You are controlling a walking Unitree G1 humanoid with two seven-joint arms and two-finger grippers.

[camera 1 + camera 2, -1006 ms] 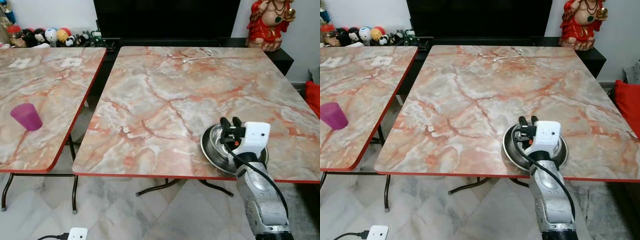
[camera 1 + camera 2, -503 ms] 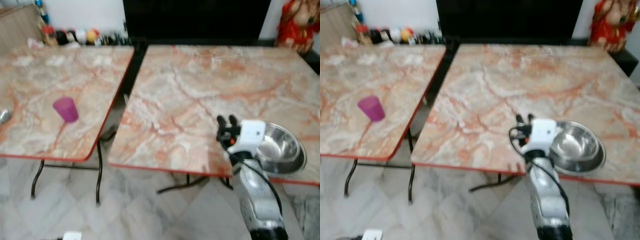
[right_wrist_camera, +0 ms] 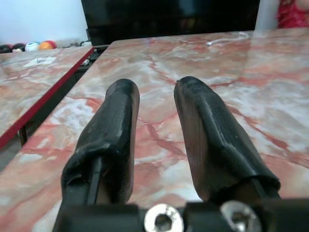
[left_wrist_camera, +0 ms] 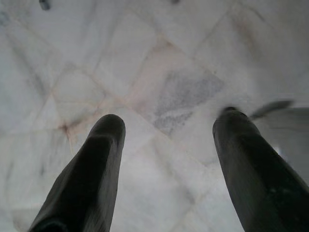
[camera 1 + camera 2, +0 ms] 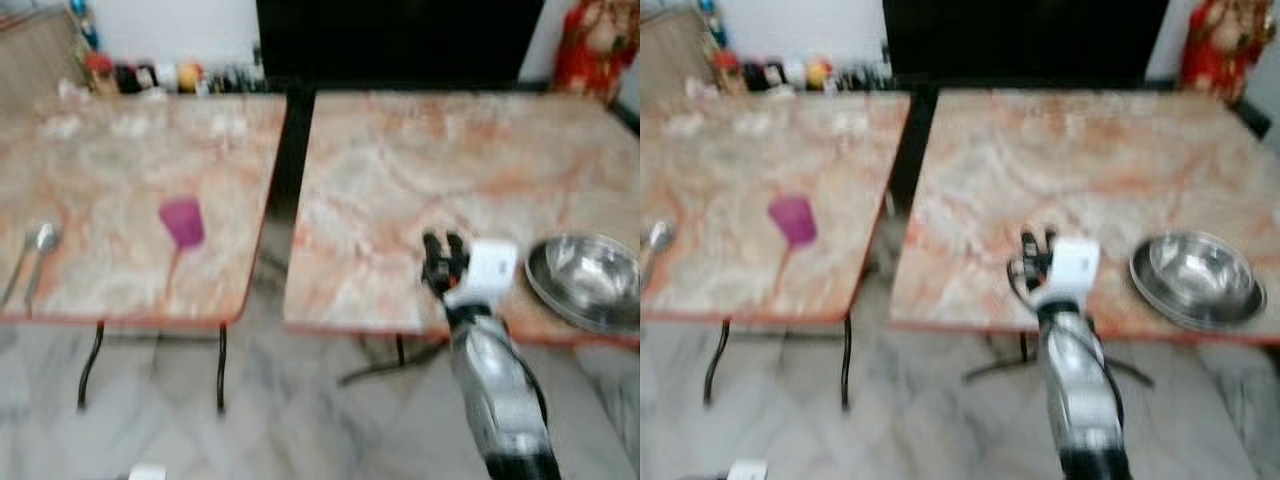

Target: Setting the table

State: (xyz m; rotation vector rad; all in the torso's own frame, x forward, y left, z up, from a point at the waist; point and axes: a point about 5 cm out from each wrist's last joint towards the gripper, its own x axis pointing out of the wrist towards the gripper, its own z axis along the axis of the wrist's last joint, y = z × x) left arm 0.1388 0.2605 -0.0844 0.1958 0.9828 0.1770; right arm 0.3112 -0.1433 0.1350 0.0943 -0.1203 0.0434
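Right end effector (image 5: 444,262), empty and narrowly parted, hovers just left of the steel bowl (image 5: 1196,277); a backswing could knock the bowl off the bench (image 5: 420,180).

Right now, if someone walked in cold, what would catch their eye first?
Probably the steel bowl near the front edge of the right marble table, with the right gripper just left of it, open and empty. Next, the purple cup and a spoon on the left table.

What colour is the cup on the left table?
Purple-magenta; the cup shows best in the left eye view.
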